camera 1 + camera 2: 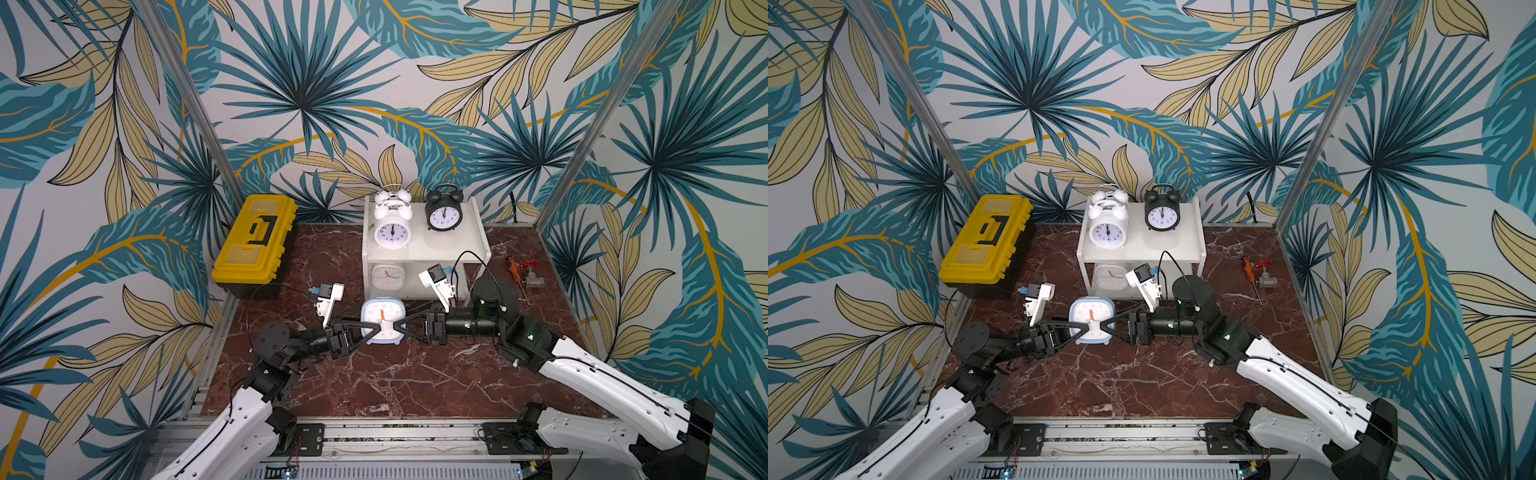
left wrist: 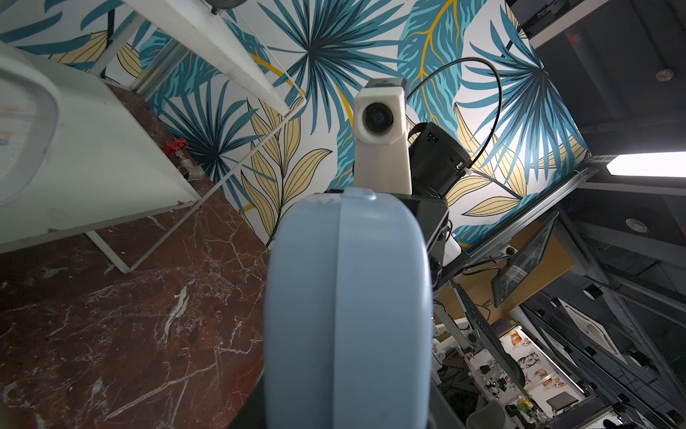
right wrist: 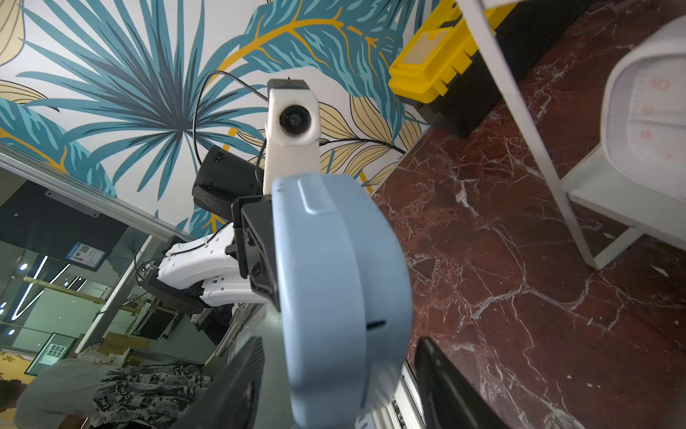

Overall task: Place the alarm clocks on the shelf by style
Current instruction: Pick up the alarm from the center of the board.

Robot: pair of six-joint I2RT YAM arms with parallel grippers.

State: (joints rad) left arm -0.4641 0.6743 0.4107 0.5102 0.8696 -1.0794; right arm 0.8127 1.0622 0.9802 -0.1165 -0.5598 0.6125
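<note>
We are clamping the light blue clock (image 1: 384,309) in our left end effector (image 1: 377,328), the right end effector (image 1: 395,326) gaping around it; this lone pinch is risking a slip.

Shelf (image 1: 453,247) lower tier: white square clock (image 1: 387,277) takes left half; right half bare, but right wrist camera (image 1: 436,276) hangs before it. Top board: two white bell clocks (image 1: 392,233) left, black clock (image 1: 444,214) right rear; front right bare. Blue clock (image 1: 382,313), left pincer (image 1: 376,328), right pincer (image 1: 396,326) block shelf mouth. Toolbox (image 1: 255,245) left, tools (image 1: 523,272) right. Near surface (image 1: 395,382) open.
</note>
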